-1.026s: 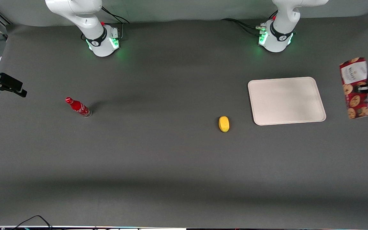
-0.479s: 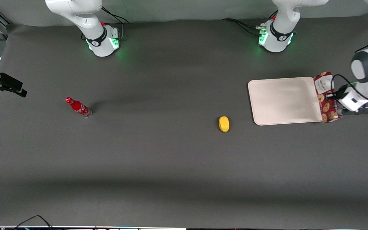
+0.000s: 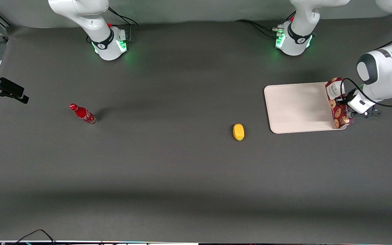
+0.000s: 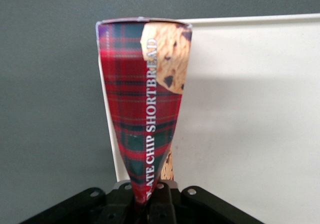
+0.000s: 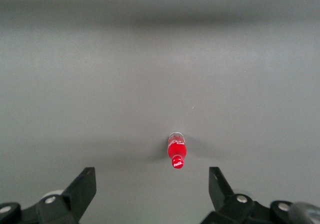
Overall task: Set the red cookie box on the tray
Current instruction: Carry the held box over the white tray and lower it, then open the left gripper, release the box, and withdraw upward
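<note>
Dark table (image 3: pixel 182 170); gripper (image 3: pixel 345 103) pinches tartan red cookie box (image 3: pixel 336 102) over tray (image 3: pixel 298 107) edge

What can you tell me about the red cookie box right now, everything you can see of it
The red cookie box is a slim carton in red tartan, printed with chocolate-chip cookies, a white label panel at one end and the words "chip shortbread" along its narrow side. The gripper is shut on it and holds it on edge, over the tray rim at the working arm's end. Whether it touches the tray cannot be told.

The end effector (image 3: pixel 343 105) carried the red cookie box (image 3: pixel 337 103) over the tray's (image 3: pixel 298 109) edge.
</note>
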Available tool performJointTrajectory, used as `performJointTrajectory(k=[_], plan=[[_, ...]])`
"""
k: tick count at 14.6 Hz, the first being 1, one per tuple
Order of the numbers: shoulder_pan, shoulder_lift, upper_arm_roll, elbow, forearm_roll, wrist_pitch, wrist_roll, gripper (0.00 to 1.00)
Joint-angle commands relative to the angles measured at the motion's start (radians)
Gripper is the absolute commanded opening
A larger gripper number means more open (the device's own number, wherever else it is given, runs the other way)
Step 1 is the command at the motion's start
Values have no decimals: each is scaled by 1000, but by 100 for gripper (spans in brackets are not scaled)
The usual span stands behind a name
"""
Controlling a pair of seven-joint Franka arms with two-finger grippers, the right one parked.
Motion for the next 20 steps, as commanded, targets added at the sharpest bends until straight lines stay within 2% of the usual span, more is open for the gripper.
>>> performJointTrajectory(k=[1,6,10,13,16,17,18,20], plan=[[-8,-7,5,-17,-2,26,55,100],[-8,-41,5,43,0,-91,63,100],[-9,-127,-9,266,6,-416,61,100],[-11,-115,-61,567,6,-708,60,100],[-12,-113,-129,765,-2,-884,14,100],[-12,-113,-162,826,-2,-943,-39,100],[-11,-116,-234,889,-2,-1022,-145,100],[-11,-134,-316,914,-2,-1080,-262,100]])
